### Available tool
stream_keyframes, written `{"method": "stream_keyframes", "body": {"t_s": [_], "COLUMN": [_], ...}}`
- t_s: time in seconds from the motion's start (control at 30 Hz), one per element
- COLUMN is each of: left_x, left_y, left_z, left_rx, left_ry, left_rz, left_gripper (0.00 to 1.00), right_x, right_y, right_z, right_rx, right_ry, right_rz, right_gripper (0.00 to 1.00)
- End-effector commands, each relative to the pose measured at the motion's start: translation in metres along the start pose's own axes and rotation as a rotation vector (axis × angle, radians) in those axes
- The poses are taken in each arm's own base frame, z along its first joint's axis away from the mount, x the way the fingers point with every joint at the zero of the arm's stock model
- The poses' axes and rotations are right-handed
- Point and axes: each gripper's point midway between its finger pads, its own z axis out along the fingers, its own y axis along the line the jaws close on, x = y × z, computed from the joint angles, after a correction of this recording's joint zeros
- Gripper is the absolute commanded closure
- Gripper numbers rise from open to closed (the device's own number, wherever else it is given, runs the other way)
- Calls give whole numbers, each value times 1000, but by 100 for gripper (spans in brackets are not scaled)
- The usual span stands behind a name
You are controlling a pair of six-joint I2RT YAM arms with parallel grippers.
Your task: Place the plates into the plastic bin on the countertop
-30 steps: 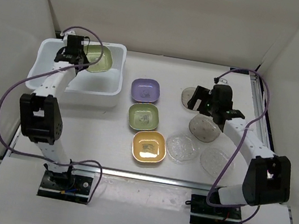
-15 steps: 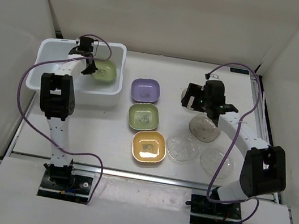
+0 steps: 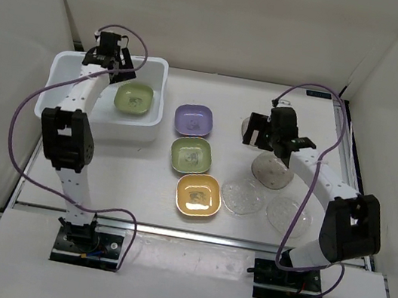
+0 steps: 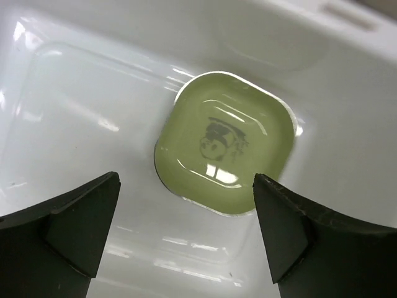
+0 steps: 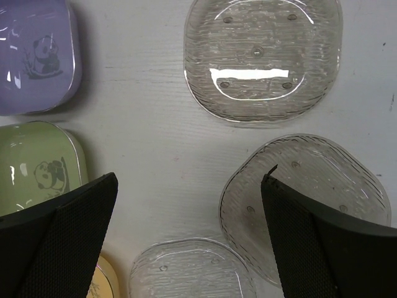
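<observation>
A pale green plate (image 3: 133, 98) lies flat on the floor of the white plastic bin (image 3: 122, 130), seen from above as plate (image 4: 226, 141) on the bin floor (image 4: 80, 112). My left gripper (image 3: 111, 64) (image 4: 186, 233) hangs open above it, holding nothing. On the countertop (image 3: 230, 101) sit a purple plate (image 3: 193, 119) (image 5: 34, 56), a green plate (image 3: 191, 155) (image 5: 37, 171) and a yellow plate (image 3: 198, 195). Clear plates (image 5: 263, 59) (image 5: 304, 198) (image 5: 192, 270) lie to their right. My right gripper (image 3: 273, 137) (image 5: 189, 230) hovers open over them, empty.
A further clear plate (image 3: 289, 214) lies near the front right. Metal rails (image 3: 345, 143) edge the surface, and white walls enclose the back and sides. Purple cables loop from both arms.
My left gripper opened and let go of the pale green plate, which now rests in the bin; the gripper drew back toward the bin's far rim. The right arm barely shifted.
</observation>
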Motion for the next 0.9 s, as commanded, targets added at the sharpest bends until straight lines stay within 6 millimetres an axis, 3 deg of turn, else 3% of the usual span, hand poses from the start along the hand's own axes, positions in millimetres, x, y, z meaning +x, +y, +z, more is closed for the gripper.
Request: {"method": "stream_keyframes", "body": {"t_s": [0.0,0.03,0.07,0.1,0.13,0.17,0.2,0.23,0.27,0.33,0.37,0.4,0.47,0.5,0.63,0.7,0.87], "left_x": [-42,-45,-22,-12,-6,22,46,60,94,143,177,203,253,276,342,362,378], "left_y": [-40,-48,-68,-77,-84,-87,-106,-111,-111,-131,-128,-136,-130,-133,-124,-120,-113], "left_z": [-104,-130,-139,-149,-170,-170,-184,-199,-195,-221,-218,-236,-241,-254,-258,-253,-228], "left_rx": [122,157,191,211,244,243,292,326,331,428,432,485,495,523,480,440,357], "left_ry": [-185,-217,-193,-192,-209,-166,-149,-140,-79,-6,65,102,210,251,368,396,381], "left_rz": [23,26,62,69,61,77,113,108,138,191,199,235,246,273,320,349,336], "left_gripper": [1,1,1,1,1,1,1,1,1,1,1,1,1,1,1,3,15], "right_x": [-19,-20,-13,-13,-12,-3,-3,-2,2,9,13,13,21,22,28,30,37], "right_y": [-7,-8,-15,-18,-20,-29,-34,-36,-44,-51,-56,-59,-62,-62,-61,-57,-48], "right_z": [-14,-18,-18,-20,-24,-25,-28,-31,-32,-40,-42,-48,-50,-53,-54,-52,-49], "right_rx": [54,53,69,79,81,104,119,125,157,196,221,235,244,243,238,214,171], "right_ry": [-46,-54,-40,-44,-43,-14,-12,-9,-4,12,12,-1,9,9,27,38,72], "right_rz": [55,64,71,87,100,114,129,151,175,228,235,255,281,283,298,302,308], "right_gripper": [1,1,1,1,1,1,1,1,1,1,1,1,1,1,1,1,1]}}
